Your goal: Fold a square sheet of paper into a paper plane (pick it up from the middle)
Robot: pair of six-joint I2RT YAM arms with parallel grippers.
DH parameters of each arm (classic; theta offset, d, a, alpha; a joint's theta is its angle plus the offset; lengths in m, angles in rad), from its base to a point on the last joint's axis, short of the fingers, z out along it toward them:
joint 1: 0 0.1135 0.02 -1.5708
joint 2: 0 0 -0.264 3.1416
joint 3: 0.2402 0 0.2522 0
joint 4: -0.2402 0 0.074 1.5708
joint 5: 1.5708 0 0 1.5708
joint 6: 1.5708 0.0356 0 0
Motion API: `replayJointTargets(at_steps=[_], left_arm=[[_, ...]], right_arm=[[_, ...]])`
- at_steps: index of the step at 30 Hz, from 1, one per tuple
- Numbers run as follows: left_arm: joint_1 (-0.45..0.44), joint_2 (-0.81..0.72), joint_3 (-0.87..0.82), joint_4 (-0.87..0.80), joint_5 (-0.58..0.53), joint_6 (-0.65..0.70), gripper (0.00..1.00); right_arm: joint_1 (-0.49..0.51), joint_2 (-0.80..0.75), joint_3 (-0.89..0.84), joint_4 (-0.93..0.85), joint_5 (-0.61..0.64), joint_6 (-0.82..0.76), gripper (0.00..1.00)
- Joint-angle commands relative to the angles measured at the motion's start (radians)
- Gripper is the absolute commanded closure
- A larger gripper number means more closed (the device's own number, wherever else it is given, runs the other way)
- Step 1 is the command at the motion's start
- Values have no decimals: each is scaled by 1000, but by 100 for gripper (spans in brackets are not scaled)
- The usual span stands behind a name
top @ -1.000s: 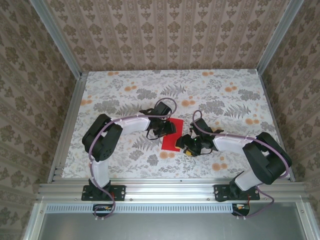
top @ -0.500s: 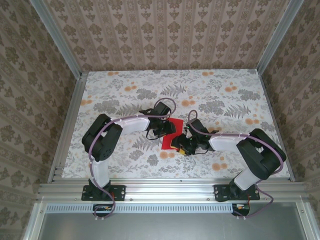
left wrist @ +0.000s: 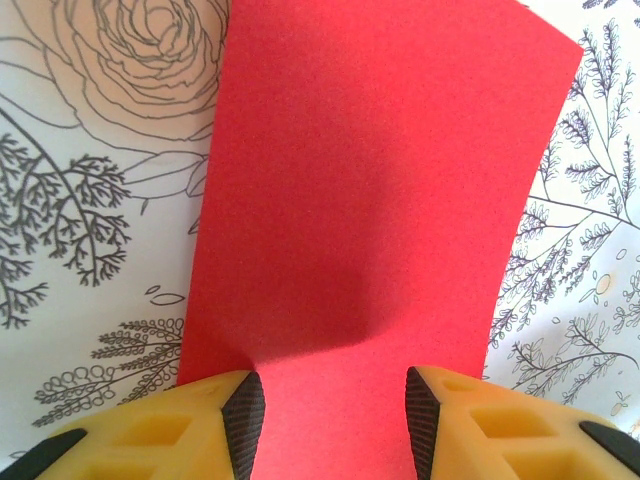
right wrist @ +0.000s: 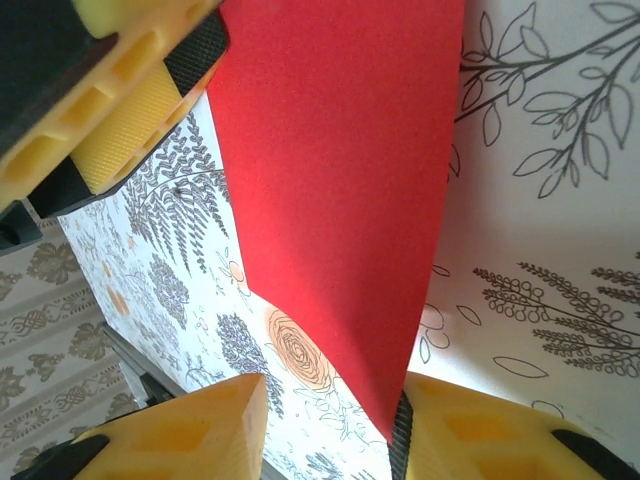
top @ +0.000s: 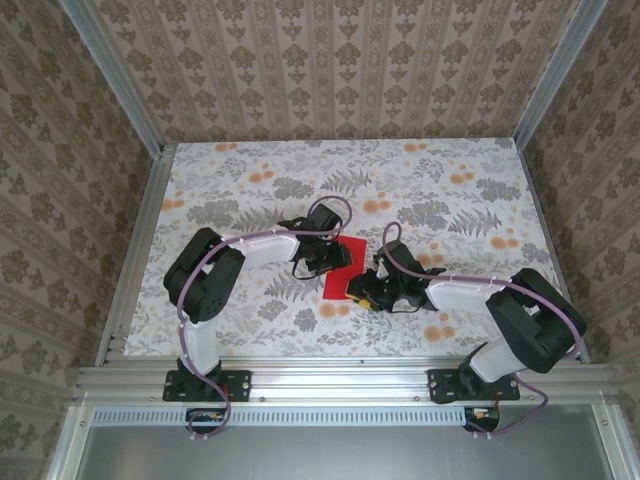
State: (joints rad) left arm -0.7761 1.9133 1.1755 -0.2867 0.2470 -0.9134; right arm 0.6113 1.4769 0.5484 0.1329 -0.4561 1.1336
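The red sheet of paper [top: 340, 280] lies on the flowered table between my two grippers, showing as an oblong longer than it is wide. My left gripper [top: 326, 256] is at its far left end, open, and the paper [left wrist: 370, 200] runs flat between its fingertips [left wrist: 243, 418]. My right gripper [top: 366, 290] is at the sheet's near right corner, open. In the right wrist view the paper [right wrist: 340, 190] rises off the table and its pointed corner rests against the right pad [right wrist: 398, 440]. The left gripper's yellow finger [right wrist: 130, 110] is at the sheet's far end.
The flowered tablecloth [top: 250, 190] covers the table, with patterned walls and aluminium rails [top: 135, 250] on three sides. Open cloth lies behind and to both sides of the arms. Both arm bases sit on the near rail [top: 340, 375].
My right gripper has moved left onto the paper's near right corner. The left gripper and the paper have stayed in place.
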Motion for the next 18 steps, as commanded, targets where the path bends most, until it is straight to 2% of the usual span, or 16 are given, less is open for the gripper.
replayJointTargets(at_steps=[1, 10, 18], left_arm=[[11, 20, -37, -40, -22, -7, 53], [11, 3, -45, -38, -17, -5, 53], [11, -42, -58, -14, -5, -4, 53]], right_arm=[[-7, -23, -16, 19, 35, 16, 67], [-10, -42, 5, -59, 89, -6, 86], [-16, -36, 31, -131, 99, -18, 95]])
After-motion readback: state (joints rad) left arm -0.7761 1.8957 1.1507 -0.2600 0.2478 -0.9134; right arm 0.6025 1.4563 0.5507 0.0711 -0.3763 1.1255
